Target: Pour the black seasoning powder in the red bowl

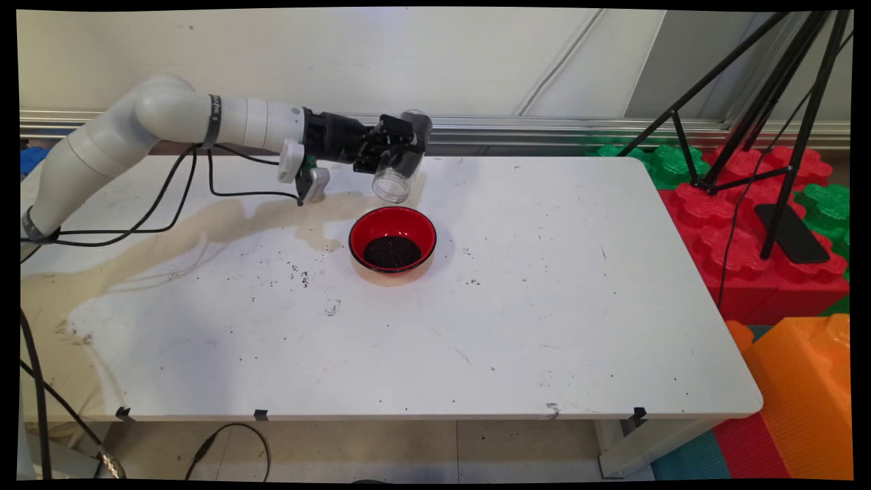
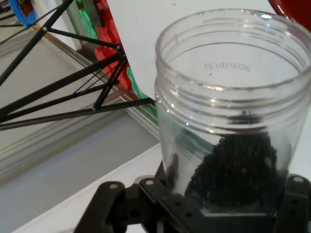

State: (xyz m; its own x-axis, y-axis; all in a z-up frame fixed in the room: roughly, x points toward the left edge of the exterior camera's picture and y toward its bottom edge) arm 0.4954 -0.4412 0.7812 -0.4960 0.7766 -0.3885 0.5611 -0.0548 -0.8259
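My gripper (image 1: 401, 146) is shut on a clear plastic jar (image 1: 398, 170), held tilted with its mouth pointing down toward the table. In the hand view the jar (image 2: 228, 111) fills the right side, and a clump of small black grains (image 2: 233, 165) lies inside it near the fingers. Just below the jar's mouth a red bowl (image 1: 392, 228) stands on the white table (image 1: 544, 306), with a mound of the same black grains (image 1: 391, 252) in its bottom. The bowl's rim (image 2: 296, 9) shows at the upper right of the hand view.
Scattered black grains (image 1: 299, 275) and my arm's tan shadow (image 1: 204, 224) mark the table left of the bowl. A black tripod (image 1: 762, 116) stands off the right end over red and green foam blocks (image 1: 735, 224). An orange block (image 1: 803, 388) sits at the lower right.
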